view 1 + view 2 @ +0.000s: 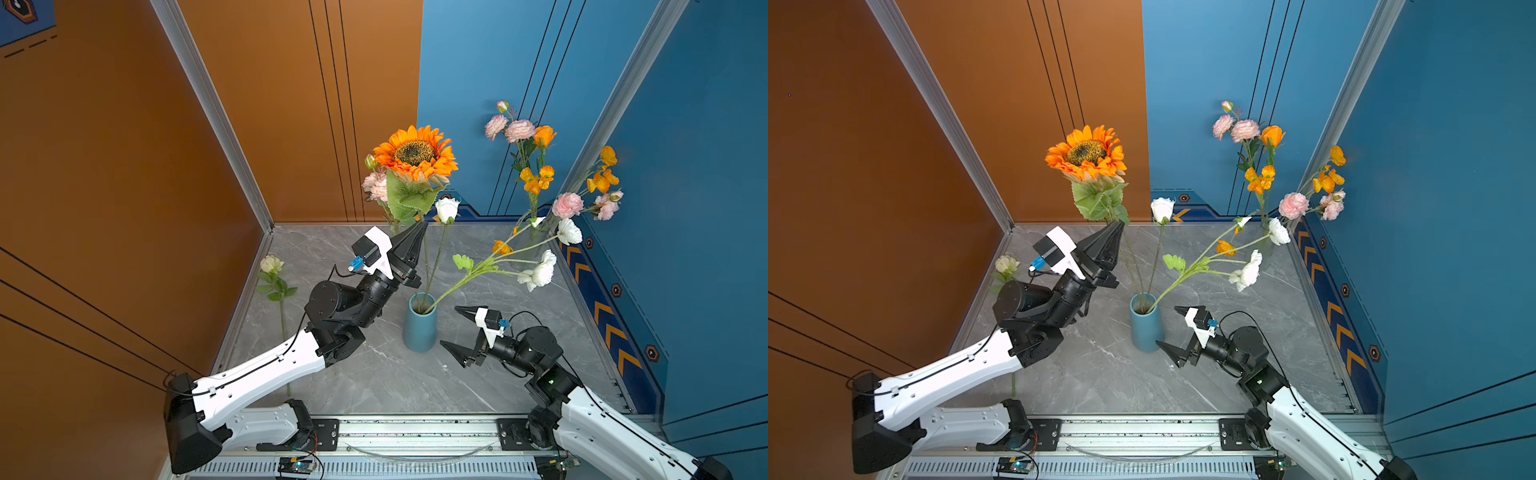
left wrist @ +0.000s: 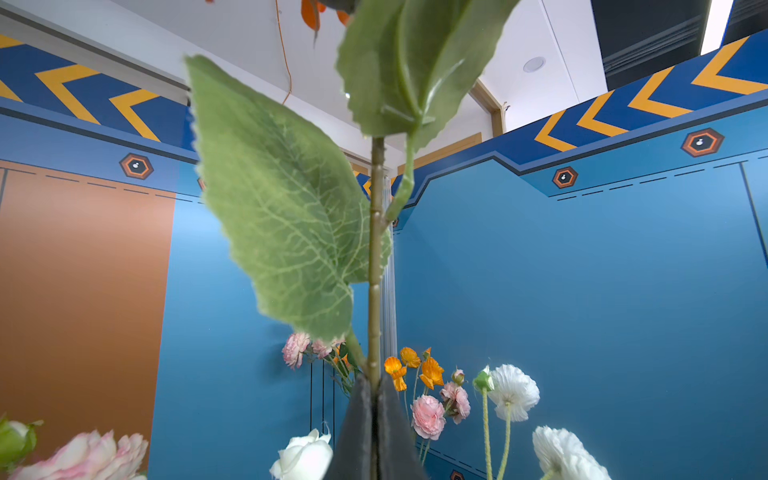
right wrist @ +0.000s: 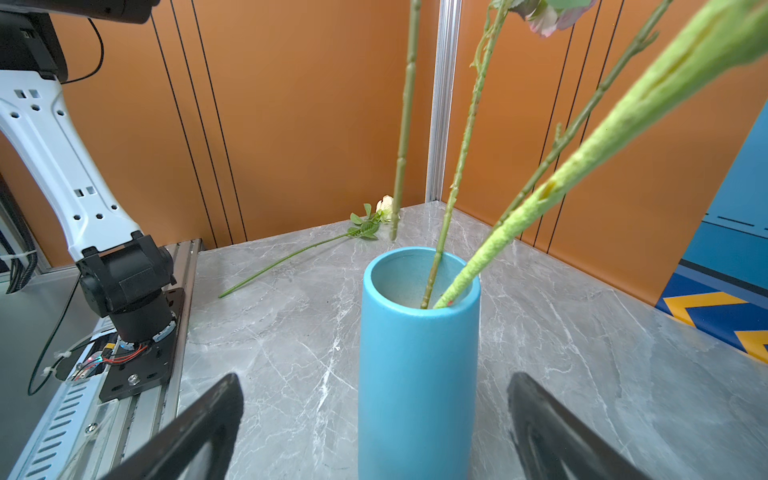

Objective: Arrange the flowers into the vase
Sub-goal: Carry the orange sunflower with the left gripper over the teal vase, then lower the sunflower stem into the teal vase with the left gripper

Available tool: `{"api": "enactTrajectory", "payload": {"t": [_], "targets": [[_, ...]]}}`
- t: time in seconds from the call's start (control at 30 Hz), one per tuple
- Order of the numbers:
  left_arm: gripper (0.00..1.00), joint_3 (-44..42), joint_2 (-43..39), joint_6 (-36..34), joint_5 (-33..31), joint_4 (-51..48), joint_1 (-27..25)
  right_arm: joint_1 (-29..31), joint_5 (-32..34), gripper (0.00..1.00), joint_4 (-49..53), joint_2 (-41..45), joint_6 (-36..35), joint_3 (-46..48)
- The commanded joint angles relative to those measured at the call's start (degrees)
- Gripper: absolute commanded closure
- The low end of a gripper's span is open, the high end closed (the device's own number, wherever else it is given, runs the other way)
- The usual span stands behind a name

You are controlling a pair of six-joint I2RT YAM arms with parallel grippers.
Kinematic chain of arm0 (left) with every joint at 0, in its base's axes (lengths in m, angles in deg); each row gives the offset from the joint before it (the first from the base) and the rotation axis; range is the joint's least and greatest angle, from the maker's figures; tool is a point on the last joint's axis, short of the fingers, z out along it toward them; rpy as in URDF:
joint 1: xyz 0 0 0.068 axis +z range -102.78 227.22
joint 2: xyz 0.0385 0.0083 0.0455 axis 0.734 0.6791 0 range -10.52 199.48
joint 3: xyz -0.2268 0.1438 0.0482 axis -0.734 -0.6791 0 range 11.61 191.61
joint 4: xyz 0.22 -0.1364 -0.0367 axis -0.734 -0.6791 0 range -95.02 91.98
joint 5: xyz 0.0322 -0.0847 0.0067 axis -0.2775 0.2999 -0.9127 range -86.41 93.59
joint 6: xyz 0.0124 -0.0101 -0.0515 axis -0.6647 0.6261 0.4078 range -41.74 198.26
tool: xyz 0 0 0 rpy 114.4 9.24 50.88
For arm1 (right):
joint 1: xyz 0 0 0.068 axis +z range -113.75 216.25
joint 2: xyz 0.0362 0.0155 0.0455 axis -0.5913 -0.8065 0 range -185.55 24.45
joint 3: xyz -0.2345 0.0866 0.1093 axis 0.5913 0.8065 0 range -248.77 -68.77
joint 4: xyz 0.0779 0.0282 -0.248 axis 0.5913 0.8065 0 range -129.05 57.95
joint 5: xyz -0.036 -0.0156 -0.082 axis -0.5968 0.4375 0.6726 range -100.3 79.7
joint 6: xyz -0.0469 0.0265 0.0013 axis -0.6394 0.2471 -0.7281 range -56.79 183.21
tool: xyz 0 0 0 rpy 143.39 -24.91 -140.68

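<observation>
Bright, even overhead light, a ceiling lamp [image 2: 534, 64] visible in the left wrist view; shadows faint and soft; pale sheen on the blue wall [image 1: 478, 62]; both top views sharp throughout; sunflower leaf [image 2: 282, 199] close-up soft, pink bloom [image 2: 91, 457] blurred.

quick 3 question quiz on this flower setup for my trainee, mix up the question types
1. True or false: the right claw is shut on the blue vase.
2. What does the left claw hold? A) a watering can B) the sunflower C) nothing
3. Fill in: the cream rose lies flat on the ___, outside the vase.
Key: 1 false, it stands open beside the vase. 2 B, shut on its stem. 3 table.
</observation>
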Motion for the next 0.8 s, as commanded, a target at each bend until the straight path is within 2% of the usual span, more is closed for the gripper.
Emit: {"api": "enactTrajectory", "payload": {"t": [0.0,0.13,0.53,0.77], "targets": [[1.00,-0.69,1.26,-3.04,-2.41,5.65,-0.50,-0.35,-0.26,0.00,-1.61,-0.20,0.54,0.20],[1.00,-4.33,2.20,-3.81,-3.43,8.18,-0.51,-0.32,-0.35,0.00,-1.62,-0.17,0.60,0.24],[1.00,-15.54,7.46,0.48,-8.38,29.80,-0.59,-0.33,-0.52,0.00,-1.98,-0.65,0.65,0.11],[1.00,-20.89,6.40,-1.52,-11.76,30.00,-3.63,-0.32,-0.79,0.00,-2.28,-1.00,0.73,0.16]]}}
